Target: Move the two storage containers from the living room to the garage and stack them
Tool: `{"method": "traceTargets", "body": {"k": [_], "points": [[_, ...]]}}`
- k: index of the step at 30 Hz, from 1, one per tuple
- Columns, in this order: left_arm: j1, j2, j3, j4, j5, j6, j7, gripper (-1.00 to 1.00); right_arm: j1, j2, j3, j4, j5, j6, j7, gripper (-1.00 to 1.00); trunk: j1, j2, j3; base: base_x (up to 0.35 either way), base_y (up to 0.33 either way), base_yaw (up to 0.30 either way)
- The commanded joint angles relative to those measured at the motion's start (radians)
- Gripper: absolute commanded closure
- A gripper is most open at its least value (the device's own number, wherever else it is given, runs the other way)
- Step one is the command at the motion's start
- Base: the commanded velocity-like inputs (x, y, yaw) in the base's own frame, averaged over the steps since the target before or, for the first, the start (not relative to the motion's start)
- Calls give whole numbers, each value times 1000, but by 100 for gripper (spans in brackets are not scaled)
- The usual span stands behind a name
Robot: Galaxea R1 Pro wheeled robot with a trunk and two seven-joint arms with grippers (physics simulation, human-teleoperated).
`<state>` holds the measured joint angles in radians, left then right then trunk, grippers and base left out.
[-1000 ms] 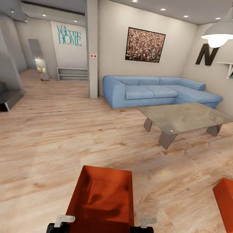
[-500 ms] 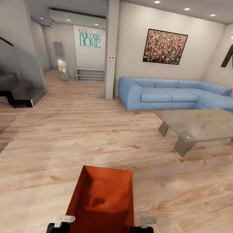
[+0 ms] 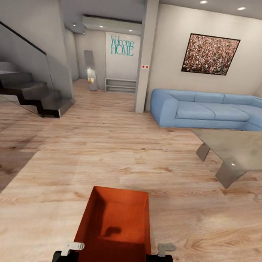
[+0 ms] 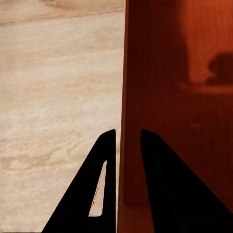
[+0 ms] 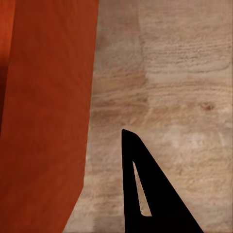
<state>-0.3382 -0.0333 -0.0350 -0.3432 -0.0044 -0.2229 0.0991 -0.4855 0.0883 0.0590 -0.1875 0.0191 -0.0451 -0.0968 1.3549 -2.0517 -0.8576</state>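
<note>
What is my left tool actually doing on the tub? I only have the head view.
Observer: In the left wrist view, the left tool straddles the side wall of the storage container, with one finger inside the tub and one outside.
Operator: And the right side?
Observer: The right wrist view shows one finger of the right tool outside the wall, with a strip of wood floor between finger and wall. I cannot tell whether it is gripping.
</note>
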Motion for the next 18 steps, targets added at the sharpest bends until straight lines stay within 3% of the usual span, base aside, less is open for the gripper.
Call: {"method": "traceTargets", "body": {"k": [1,11,18], "points": [[-1,1,6,1,3,-4,17,100,-1,-1,-1,0,7,-2,-12,100,0,0,-1,0,0,292],[-1,1,6,1,3,-4,17,100,-1,-1,-1,0,6,-2,-12,100,0,0,-1,6,0,284],[-1,1,6,1,3,-4,17,100,-1,-1,-1,0,7,-2,-12,100,0,0,-1,257,0,64]]}}
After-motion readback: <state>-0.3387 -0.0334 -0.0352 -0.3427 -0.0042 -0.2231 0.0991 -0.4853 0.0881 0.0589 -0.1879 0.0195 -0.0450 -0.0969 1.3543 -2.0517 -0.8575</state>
